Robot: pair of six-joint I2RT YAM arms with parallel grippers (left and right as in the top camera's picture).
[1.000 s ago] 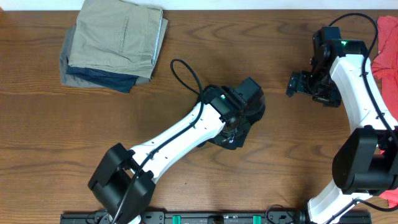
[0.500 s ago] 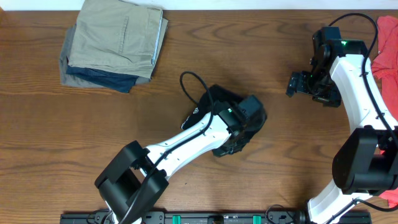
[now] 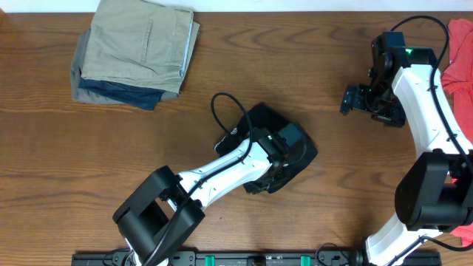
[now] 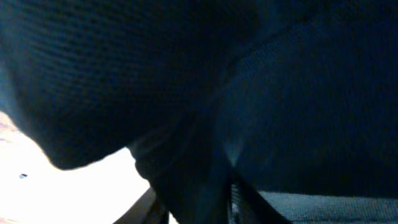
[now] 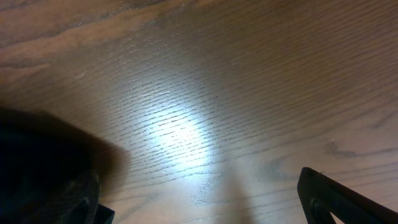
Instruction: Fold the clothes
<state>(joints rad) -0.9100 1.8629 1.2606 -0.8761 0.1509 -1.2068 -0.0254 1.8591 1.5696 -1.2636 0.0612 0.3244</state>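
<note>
I'm looking down on the wooden table (image 3: 59, 155), and it fills the overhead view. My left arm (image 3: 214, 166) stretches from the near edge up to the middle of the table. My right arm (image 3: 421, 111) stands at the right side, bent back toward the centre.

Far left at the back sits a folded stack, khaki garment (image 3: 137, 41) on top of blue garment (image 3: 122, 94). A red garment (image 3: 462, 48) pokes in at the right edge.

The black shirt (image 3: 266, 118) lies bunched near the table's centre, under the end of my left arm. The left gripper (image 3: 288, 144) is down in that cloth. Its wrist camera gives me dark fabric almost wall to wall, so I cannot tell how its fingers stand.

The right gripper (image 3: 346, 100) hangs well apart from the shirt, off to the right. Its fingers (image 5: 339, 196) are spread wide, with bare wood between them.
</note>
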